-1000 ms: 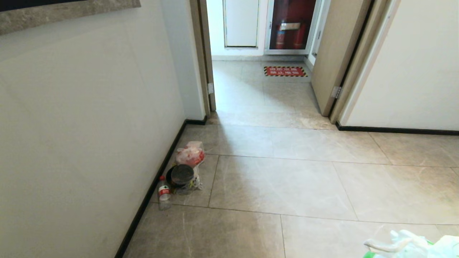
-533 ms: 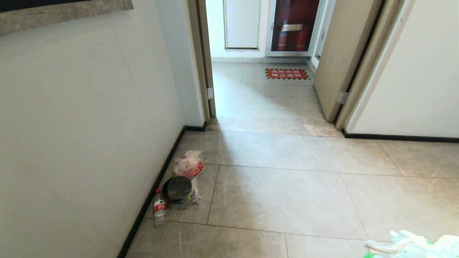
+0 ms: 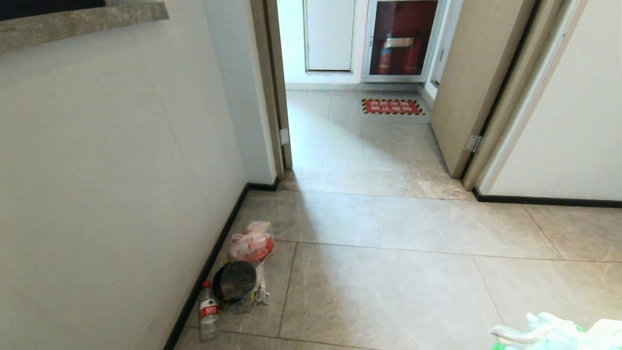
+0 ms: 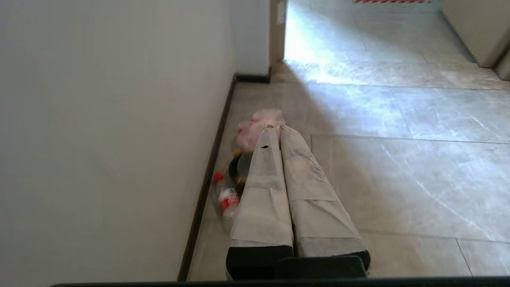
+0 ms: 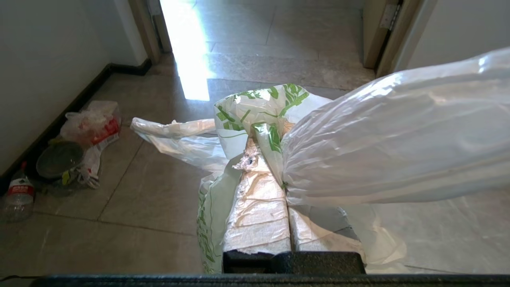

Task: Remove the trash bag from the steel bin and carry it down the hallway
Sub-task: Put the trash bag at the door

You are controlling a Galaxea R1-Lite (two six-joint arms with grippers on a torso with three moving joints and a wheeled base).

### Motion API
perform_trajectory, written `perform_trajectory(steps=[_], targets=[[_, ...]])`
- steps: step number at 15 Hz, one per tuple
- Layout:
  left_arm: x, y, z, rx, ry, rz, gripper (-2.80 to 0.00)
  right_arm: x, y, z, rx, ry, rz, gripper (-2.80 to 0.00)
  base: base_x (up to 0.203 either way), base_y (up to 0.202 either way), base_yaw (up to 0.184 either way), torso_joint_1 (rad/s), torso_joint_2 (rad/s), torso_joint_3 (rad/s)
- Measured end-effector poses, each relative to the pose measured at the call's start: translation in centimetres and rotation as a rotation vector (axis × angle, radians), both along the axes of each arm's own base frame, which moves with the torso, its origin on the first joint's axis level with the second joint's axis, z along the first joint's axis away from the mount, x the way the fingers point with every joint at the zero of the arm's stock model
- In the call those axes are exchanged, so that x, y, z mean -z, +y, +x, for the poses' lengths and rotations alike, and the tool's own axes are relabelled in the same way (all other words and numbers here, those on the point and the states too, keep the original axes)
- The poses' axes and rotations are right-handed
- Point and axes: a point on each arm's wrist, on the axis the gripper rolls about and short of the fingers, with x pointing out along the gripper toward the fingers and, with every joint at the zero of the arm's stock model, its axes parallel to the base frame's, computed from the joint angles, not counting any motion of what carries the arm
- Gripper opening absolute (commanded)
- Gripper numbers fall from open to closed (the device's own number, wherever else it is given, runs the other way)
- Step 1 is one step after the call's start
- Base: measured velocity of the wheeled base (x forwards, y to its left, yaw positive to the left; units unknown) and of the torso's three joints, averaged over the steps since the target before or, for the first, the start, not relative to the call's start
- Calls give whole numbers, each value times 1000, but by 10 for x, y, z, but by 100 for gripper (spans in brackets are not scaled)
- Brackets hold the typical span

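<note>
Right wrist view, claw: the right gripper [image 5: 275,159] has its two padded fingers [image 5: 259,207] pressed together on a fold of the trash bag [image 5: 378,131], near the bag's neck where the green print bunches.
Bag against claw: the film wraps over and around the fingertips; the bulk billows toward the right edge of the frame, and one loop handle [image 5: 171,129] trails off toward the left centre.
Long axis: handle to bulk runs roughly across the frame, crosswise to the fingers, which point up the frame toward the doorway [image 5: 187,48].
Head view, bag: only a corner of the white and green film shows at the lower right edge [image 3: 559,333], so the load hangs on the robot's right side, apart from the left wall.
Left wrist view, other claw: the left gripper [image 4: 275,131] has its fingers closed together on nothing and plays no part in the carry.
Floor litter: a clear bag with red contents [image 3: 252,243], a dark round can [image 3: 235,281] and a plastic bottle [image 3: 209,313] lie together against the black skirting in the lower left of the head view, well apart from the carried bag.
Steel bin: not in any view.
Way ahead: the hallway floor [image 3: 388,272] lies bare up the middle of the frame to the open doorway at top centre; by my judgement, the drive turns on keeping the right-hand load off the open door leaf [image 3: 466,87] at upper right.
</note>
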Motion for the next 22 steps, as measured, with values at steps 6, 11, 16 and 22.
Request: perform_trajectory(steps=[6, 11, 16, 22], targets=[[0, 0, 0, 0, 2, -2, -280, 0, 0, 0, 2, 0, -1, -280, 174, 0, 1, 2, 4, 2], [0, 0, 0, 0, 1, -2, -280, 0, 0, 0, 1, 0, -1, -280, 0, 0, 0, 0, 0, 0], [0, 0, 0, 0, 0, -4, -280, 0, 0, 0, 1, 0, -1, -280, 3, -88, 7, 2, 2, 4], [0, 0, 0, 0, 1, -3, -280, 0, 0, 0, 1, 0, 1, -280, 0, -196, -2, 2, 3, 3]])
